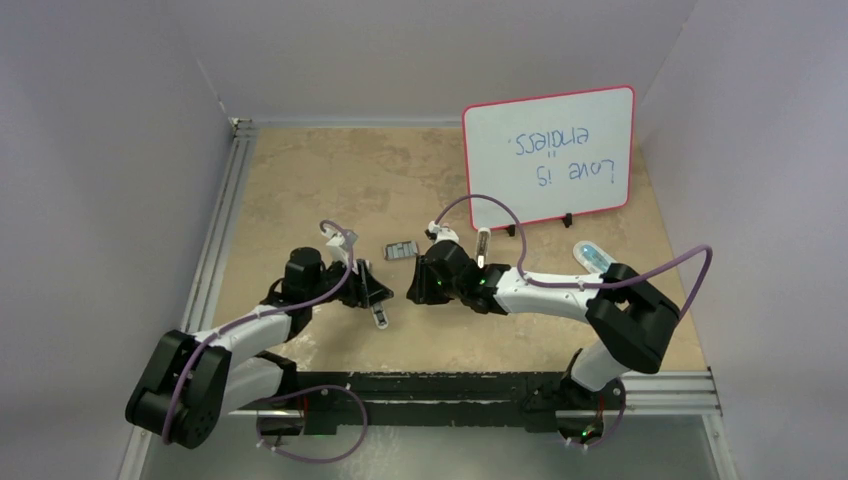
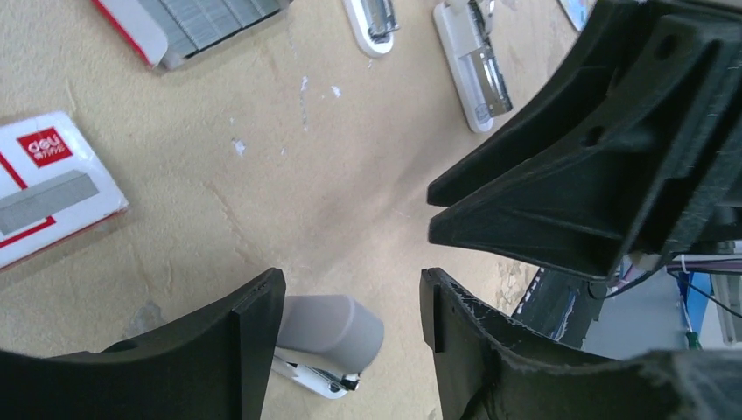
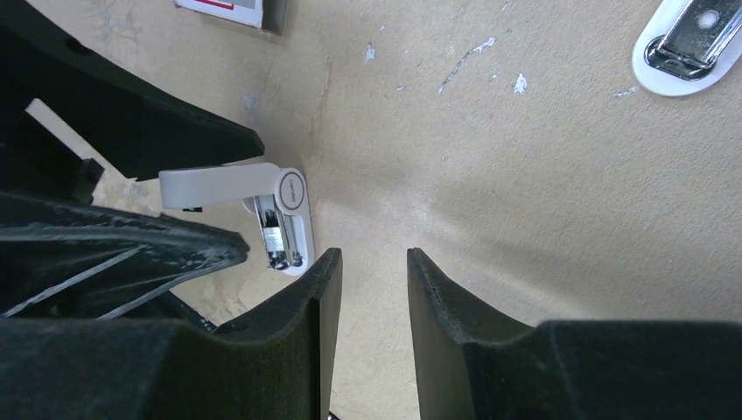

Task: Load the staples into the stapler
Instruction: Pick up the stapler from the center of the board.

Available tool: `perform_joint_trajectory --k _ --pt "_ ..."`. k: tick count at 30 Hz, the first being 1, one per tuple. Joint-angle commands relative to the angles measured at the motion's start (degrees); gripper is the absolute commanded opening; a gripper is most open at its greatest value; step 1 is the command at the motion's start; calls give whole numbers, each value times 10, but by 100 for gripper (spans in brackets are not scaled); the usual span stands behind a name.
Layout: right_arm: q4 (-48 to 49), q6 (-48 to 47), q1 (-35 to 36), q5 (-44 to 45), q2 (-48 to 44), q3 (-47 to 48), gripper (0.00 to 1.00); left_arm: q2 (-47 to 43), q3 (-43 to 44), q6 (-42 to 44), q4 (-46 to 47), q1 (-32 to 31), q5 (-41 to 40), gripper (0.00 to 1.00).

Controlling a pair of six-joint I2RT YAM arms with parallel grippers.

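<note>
Left pincer (image 2: 350, 319) stands with jaws apart; the open stapler (image 2: 332, 328) lies just beside one finger, partly hidden behind it. Right pincer (image 3: 372, 293) is apart too, over bare bench (image 3: 542, 192). Farther out, the staples (image 2: 214, 16) fill their grey tray (image 2: 153, 37), cut off by the frame edge. The red-and-white box sleeve (image 2: 48, 179) lies apart from it, also cropped.

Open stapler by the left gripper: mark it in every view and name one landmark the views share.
Top external: the open stapler lies at centre, just in front of the left gripper.
Left wrist: at the bottom edge, left of middle.
Right wrist: left of centre, swung open.
Shared landmark: the left gripper, right beside the stapler in all three.
</note>
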Motion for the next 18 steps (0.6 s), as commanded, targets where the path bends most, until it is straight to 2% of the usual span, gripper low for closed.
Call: perform_joint_trajectory --k 1,5,10,18 --pt "-6 -9 -4 -3 -26 20 36 16 26 -4 -27 3 -17 58" --pt "-5 -7 -4 -3 -31 18 36 9 27 -9 -39 3 -51 62" --pt "-7 -11 -4 -4 -25 22 36 9 29 -8 -47 3 -54 46" --pt "19 -33 -5 -30 -17 22 35 -2 26 -11 -54 3 -60 29"
